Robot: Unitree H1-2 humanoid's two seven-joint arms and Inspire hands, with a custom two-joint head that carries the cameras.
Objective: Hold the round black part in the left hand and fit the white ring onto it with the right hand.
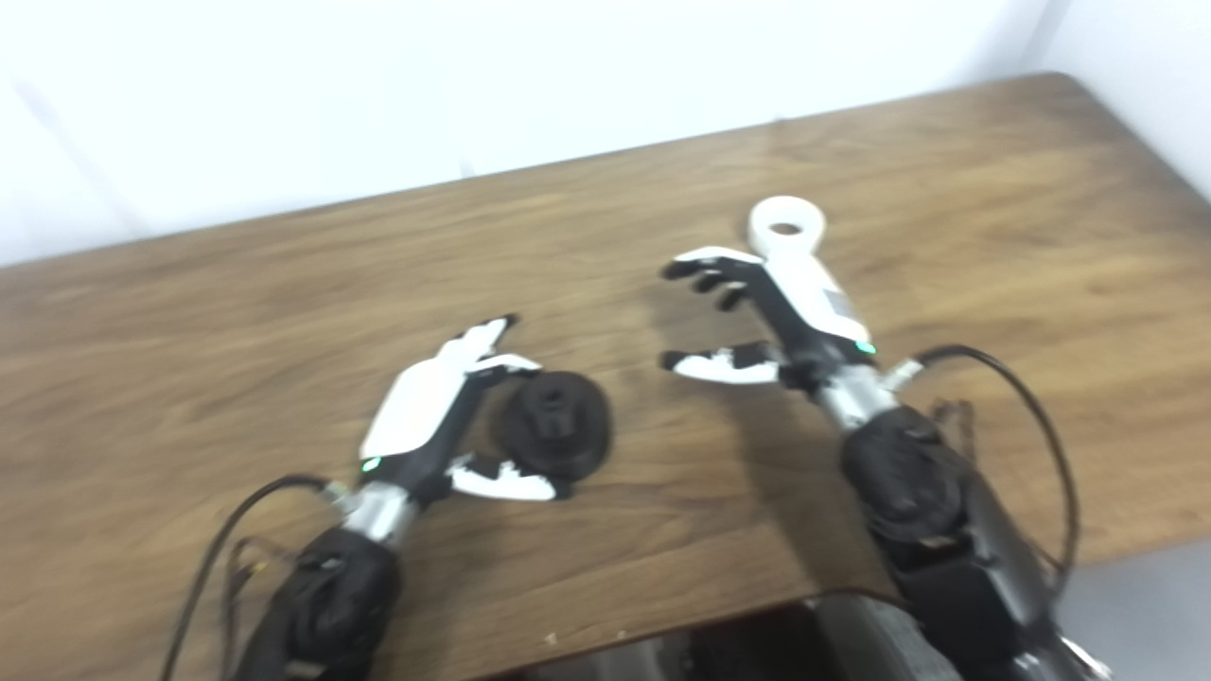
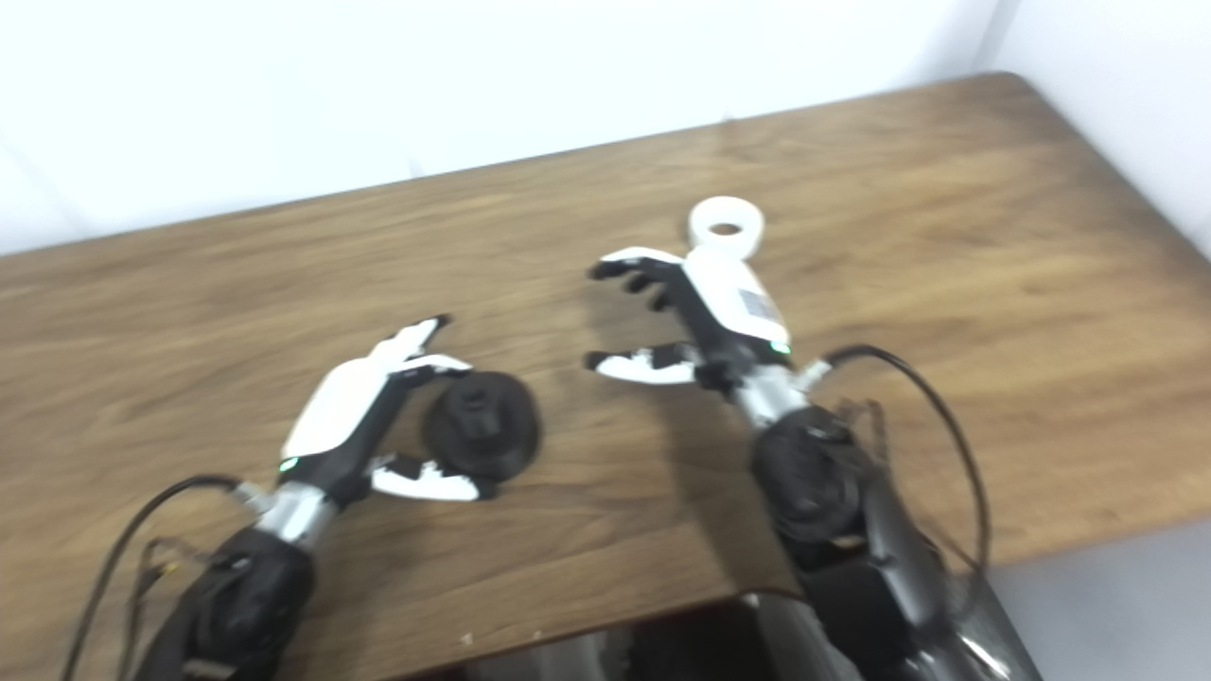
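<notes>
Left hand (image 1: 445, 416) sits spread beside the black part (image 1: 556, 424), not gripping; right hand (image 1: 757, 312) spread, empty, near white ring (image 1: 786, 225). Wrap the part firmly first.

The round black plastic part (image 1: 555, 423) is found on the brown wooden table (image 1: 993, 189), towards the near edge and left of the middle. It is flanked by the left hand (image 1: 445, 416): the fingers (image 1: 487, 336) are placed at its far-left side and the thumb (image 1: 506, 482) at its near side, though contact cannot be made out. The white plastic ring (image 1: 786, 225) is set flat on the table further back and to the right, well apart from the black part. The right hand (image 1: 766, 317) is placed just in front of the ring, to its near-left, between the ring and the near edge.
</notes>
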